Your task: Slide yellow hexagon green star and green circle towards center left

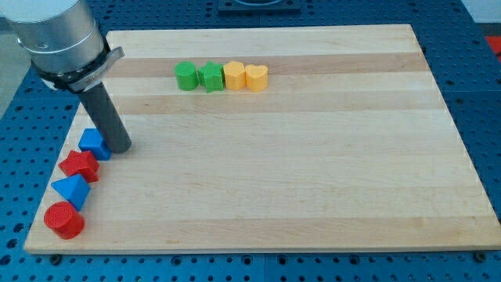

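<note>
Red cylinder (63, 220) sits at board's (313, 196) bottom left; blue triangle (72, 190), red star (80, 165), blue block (93, 143) (shape unclear) line up above it. My tip (120, 147) touches that blue block, holding nothing. Green circle (186, 76), green star (210, 77), yellow hexagon (234, 76), yellow heart (256, 77) form a touching row near top.

The green circle (185, 75) is a short round block lying flat on the wooden surface (313, 172), near the view's top and left of the middle. Touching its right side is the green star (210, 77), a block of the same green with a notched, pointed outline, also lying flat. Directly against the star's right side sits the yellow hexagon (234, 75), a flat-topped block with angled sides. The three form a tight, level row running left to right, each touching its neighbour, close to the surface's top edge.
</note>
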Available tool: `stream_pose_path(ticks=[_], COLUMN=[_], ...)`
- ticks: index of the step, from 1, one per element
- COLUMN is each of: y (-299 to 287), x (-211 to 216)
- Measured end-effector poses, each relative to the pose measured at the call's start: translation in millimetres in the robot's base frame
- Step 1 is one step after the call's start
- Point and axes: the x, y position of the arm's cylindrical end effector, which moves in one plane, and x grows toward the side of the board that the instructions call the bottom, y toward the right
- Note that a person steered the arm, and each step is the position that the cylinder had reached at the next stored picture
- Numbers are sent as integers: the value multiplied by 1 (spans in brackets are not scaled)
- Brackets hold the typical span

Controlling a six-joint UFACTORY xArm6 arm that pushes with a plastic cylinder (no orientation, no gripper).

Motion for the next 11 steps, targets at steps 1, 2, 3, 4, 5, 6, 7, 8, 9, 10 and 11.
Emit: stream_pose_path(ticks=[1,2,3,4,5,6,7,8,9,10,11], y=[-6,-11,-3,43,81,114,148,176,208,245,264], x=[0,0,0,-1,-14,-32,-51,-66,-80,-99,-127])
